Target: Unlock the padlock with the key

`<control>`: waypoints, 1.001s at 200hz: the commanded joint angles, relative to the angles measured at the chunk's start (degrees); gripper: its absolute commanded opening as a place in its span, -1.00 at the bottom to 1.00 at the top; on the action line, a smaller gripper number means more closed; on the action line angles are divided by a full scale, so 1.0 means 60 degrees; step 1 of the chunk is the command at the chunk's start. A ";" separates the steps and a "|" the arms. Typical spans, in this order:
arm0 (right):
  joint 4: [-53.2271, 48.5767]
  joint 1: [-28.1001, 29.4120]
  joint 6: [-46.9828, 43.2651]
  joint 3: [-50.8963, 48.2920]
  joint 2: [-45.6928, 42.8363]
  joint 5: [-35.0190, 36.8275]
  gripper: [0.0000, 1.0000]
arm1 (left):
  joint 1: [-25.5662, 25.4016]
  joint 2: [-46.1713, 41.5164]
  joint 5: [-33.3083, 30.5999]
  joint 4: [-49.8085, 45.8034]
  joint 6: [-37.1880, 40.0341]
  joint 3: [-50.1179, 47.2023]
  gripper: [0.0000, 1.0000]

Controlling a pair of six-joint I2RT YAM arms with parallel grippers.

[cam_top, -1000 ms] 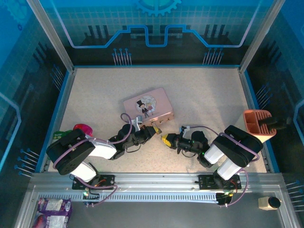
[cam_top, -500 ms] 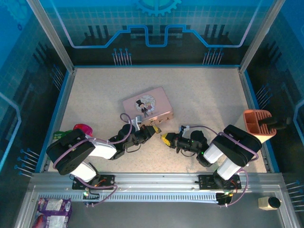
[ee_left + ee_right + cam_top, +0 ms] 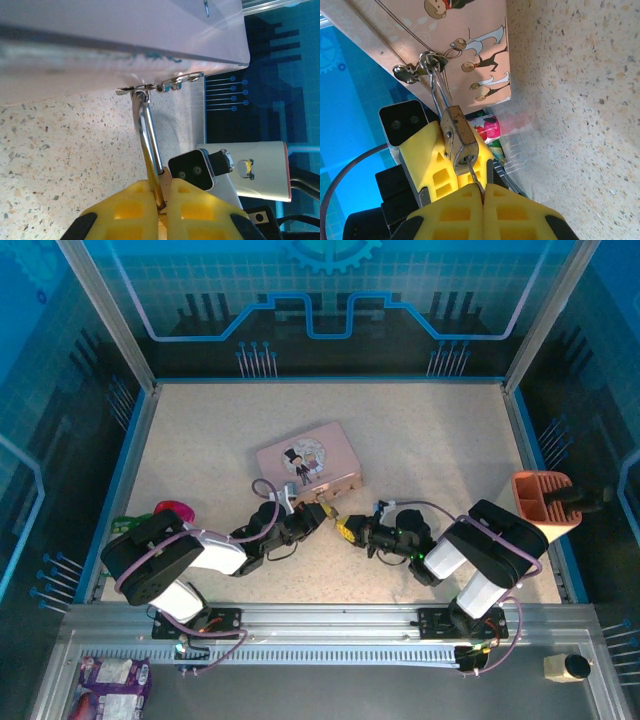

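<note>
The brass padlock (image 3: 457,131) hangs by its silver shackle (image 3: 435,86) from the hasp of the pink tin (image 3: 308,462). My left gripper (image 3: 161,200) is shut on the padlock body, its yellow fingers (image 3: 427,162) showing behind the brass block in the right wrist view. The shackle (image 3: 150,130) runs up from between those fingers to the tin's latch. My right gripper (image 3: 483,192) is shut on the thin dark key (image 3: 477,179), whose tip sits in the keyhole on the padlock's end face. From above, the two grippers (image 3: 320,514) (image 3: 343,529) meet tip to tip just in front of the tin.
A salmon rack (image 3: 543,500) stands at the right wall. A red and green packet (image 3: 172,511) lies at the left edge, behind my left arm. Blue walls fence the speckled table (image 3: 430,440). A purple packet (image 3: 112,677) lies outside, near left.
My right gripper has moved only a little with the key towards the padlock. The tin has shifted slightly left. The left gripper has kept its hold.
</note>
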 commanded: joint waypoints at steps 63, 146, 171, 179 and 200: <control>0.0814 -0.0320 -0.0077 0.0204 0.0396 0.0649 -1.00 | -0.0474 -0.0270 0.1281 0.1345 -0.0006 0.0253 -1.00; 0.0468 -0.0425 -0.0231 0.0353 0.0288 0.0543 -0.94 | -0.0526 -0.0531 0.1264 0.0637 0.0181 0.0503 -1.00; -0.0094 -0.0657 -0.0556 0.0007 -0.0157 0.0439 -0.53 | -0.0517 -0.1068 0.0821 -0.0643 0.0403 0.0561 -1.00; -0.0642 -0.0714 -0.0790 -0.0046 -0.0517 0.0353 -0.43 | -0.0517 -0.1297 0.0661 -0.1103 0.0494 0.0590 -1.00; -0.2881 -0.0740 -0.1629 0.0033 -0.1939 0.0230 -0.16 | -0.0506 -0.1779 0.0283 -0.2178 0.0657 0.0764 -1.00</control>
